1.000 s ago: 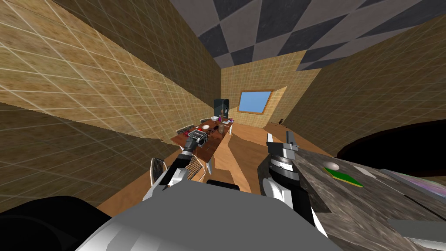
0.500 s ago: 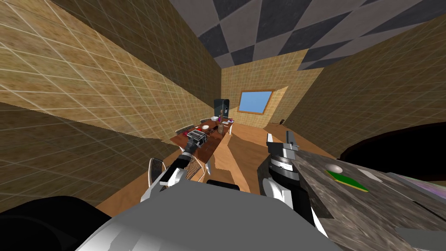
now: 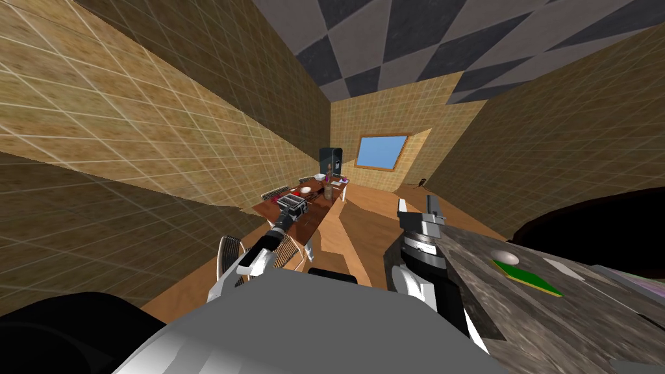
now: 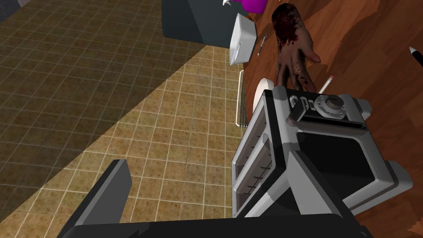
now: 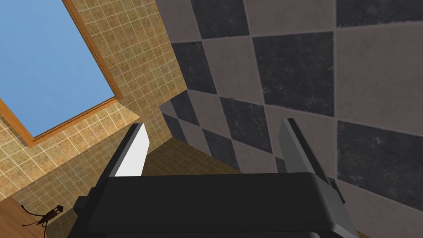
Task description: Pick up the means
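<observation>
Though left gripper (image 4: 202, 165) stands spread, toaster (image 4: 314, 153) sits lower right of wrist frame, at table (image 4: 371, 53) edge. Likely rigid, heavyish, slick: clamp across narrow slotted body. Right gripper (image 5: 215, 140) released.

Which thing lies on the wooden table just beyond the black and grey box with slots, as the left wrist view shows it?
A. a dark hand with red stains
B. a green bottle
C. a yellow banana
A: in the left wrist view a dark hand with red stains lies on the brown table, its fingers pointing toward the box.
</observation>
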Tool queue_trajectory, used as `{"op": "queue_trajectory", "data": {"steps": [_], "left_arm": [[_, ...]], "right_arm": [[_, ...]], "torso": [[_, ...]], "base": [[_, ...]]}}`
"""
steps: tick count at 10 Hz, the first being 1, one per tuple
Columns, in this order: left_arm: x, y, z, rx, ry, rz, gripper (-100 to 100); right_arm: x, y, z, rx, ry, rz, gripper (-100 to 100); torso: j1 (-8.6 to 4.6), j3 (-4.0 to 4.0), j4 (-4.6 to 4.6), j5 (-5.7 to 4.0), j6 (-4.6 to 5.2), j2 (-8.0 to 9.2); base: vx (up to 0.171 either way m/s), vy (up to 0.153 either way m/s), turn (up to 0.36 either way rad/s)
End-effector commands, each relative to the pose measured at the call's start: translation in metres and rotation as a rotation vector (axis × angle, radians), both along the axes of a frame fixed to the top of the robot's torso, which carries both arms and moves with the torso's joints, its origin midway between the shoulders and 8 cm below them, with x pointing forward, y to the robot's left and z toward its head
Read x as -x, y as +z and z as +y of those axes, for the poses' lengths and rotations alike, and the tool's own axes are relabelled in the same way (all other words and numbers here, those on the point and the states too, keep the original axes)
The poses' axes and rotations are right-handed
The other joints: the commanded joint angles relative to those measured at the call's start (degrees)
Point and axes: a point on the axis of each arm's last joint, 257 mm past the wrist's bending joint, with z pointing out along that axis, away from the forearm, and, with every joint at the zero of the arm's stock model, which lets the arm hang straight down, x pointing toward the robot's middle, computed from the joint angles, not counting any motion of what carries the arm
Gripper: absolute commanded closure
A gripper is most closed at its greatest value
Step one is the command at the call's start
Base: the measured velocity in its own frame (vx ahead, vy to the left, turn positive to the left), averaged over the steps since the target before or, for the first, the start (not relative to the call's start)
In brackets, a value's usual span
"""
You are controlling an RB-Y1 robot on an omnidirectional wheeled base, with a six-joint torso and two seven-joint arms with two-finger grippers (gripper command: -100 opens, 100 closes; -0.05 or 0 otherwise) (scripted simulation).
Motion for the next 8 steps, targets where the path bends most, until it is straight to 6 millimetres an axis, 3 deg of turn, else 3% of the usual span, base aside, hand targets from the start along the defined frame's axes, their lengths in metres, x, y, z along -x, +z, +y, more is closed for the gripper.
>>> {"op": "queue_trajectory", "data": {"steps": [1,8], "left_arm": [[-0.002,-0.02,0.012,0.03,0.01,0.065,-100],[0.006,-0.087,0.044,0.115,0.058,0.292,-100]], "right_arm": [[0.0,0.0,0.0,0.0,0.0,0.0,0],[0.0,0.0,0.0,0.0,0.0,0.0,0]], "torso": [[0.0,0.0,0.0,0.0,0.0,0.0],[0.0,-0.07,-0.03,0.0,-0.01,-0.13]], "base": [[0.049,-0.055,0.037],[0.061,-0.046,0.034]]}}
